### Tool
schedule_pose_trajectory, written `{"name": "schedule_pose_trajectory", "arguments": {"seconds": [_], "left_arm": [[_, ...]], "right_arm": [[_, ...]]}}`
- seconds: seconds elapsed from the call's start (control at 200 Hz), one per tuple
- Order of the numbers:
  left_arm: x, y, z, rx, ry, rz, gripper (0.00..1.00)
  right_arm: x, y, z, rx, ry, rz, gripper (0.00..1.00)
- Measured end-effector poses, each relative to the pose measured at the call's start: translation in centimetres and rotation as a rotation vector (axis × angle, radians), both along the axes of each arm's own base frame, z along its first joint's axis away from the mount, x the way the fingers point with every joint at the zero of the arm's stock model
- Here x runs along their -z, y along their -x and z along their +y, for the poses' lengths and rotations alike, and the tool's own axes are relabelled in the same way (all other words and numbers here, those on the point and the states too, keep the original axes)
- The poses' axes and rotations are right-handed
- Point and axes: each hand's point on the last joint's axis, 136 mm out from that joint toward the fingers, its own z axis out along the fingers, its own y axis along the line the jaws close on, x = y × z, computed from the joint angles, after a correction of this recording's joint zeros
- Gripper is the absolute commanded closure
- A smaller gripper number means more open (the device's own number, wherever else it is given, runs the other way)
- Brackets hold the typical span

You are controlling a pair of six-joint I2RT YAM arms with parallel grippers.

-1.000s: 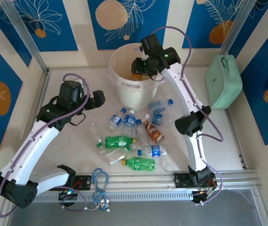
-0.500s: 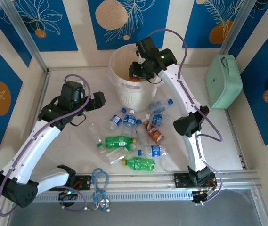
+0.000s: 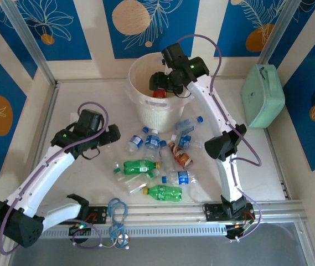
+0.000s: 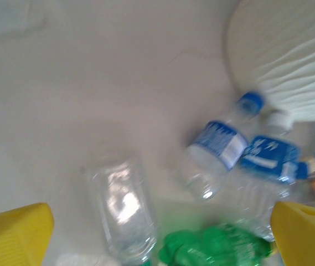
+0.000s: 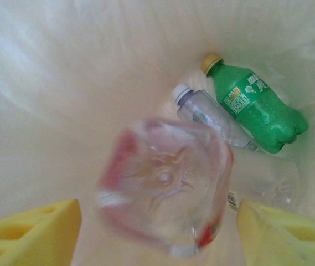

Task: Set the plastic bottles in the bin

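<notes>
Hanging over the bin (image 3: 138,68), the right gripper (image 5: 160,230) is seen with its jaws spread wide. A clear bottle with red labelling (image 5: 165,183) is caught in a blur between the yellow pads (image 5: 32,230), and it is touched by neither pad. Below it, on the bin floor, a green bottle with a yellow cap (image 5: 254,105) lies beside a clear bottle with a white cap (image 5: 212,113). From above, a patch of red (image 3: 158,93) can be made out inside the rim.

Well above the table, the left gripper (image 4: 158,235) is coming down toward the scattered bottles, jaws wide and nothing gripped. Under it an unlabelled clear bottle (image 4: 121,205) lies just beside a green bottle (image 4: 212,246). Farther on, two blue-labelled bottles (image 4: 218,149) lie side by side near the bin wall (image 4: 290,55).

In the top view the rest of the pile is spread in front of the bin: two green bottles (image 3: 139,165), a brown-red labelled bottle (image 3: 182,157) and several clear blue-labelled ones (image 3: 152,140). A mint-green case (image 3: 263,94) sits at the right edge.
</notes>
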Motion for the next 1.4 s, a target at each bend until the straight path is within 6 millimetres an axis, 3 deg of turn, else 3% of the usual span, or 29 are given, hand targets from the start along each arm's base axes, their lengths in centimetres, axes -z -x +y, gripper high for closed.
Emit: {"name": "schedule_pose_trajectory", "arguments": {"seconds": [0.28, 0.465, 0.565, 0.68, 0.82, 0.955, 1.135, 1.401], "left_arm": [[4.9, 2.7, 1.1, -0.056, -0.020, 0.147, 0.00], [7.4, 1.9, 0.2, -0.062, -0.007, 0.198, 0.00], [9.1, 1.2, -0.2, -0.064, -0.011, 0.228, 0.02], [10.9, 0.6, -0.5, -0.070, -0.026, 0.263, 0.06], [11.9, -0.1, -0.8, -0.078, -0.027, 0.272, 0.10], [12.4, -0.6, -0.9, -0.088, -0.028, 0.267, 0.17], [13.5, -0.7, -0.9, -0.095, -0.037, 0.282, 0.26], [14.4, -0.3, -0.5, -0.114, -0.041, 0.303, 0.39]], "right_arm": [[-1.9, 0.4, -0.3, 0.004, -0.021, -0.032, 0.13], [-4.5, 1.6, -0.5, 0.001, -0.035, -0.089, 0.11], [-7.6, 3.8, -0.4, -0.017, -0.054, -0.154, 0.11], [-11.1, 7.6, -0.2, -0.059, -0.078, -0.228, 0.12], [-12.7, 12.2, -0.2, -0.110, -0.072, -0.269, 0.12], [-11.3, 15.5, 0.1, -0.152, -0.056, -0.249, 0.13], [-6.7, 19.1, 0.0, -0.166, -0.033, -0.157, 0.15], [-2.3, 22.2, -2.2, -0.094, -0.079, -0.065, 0.17]]}}
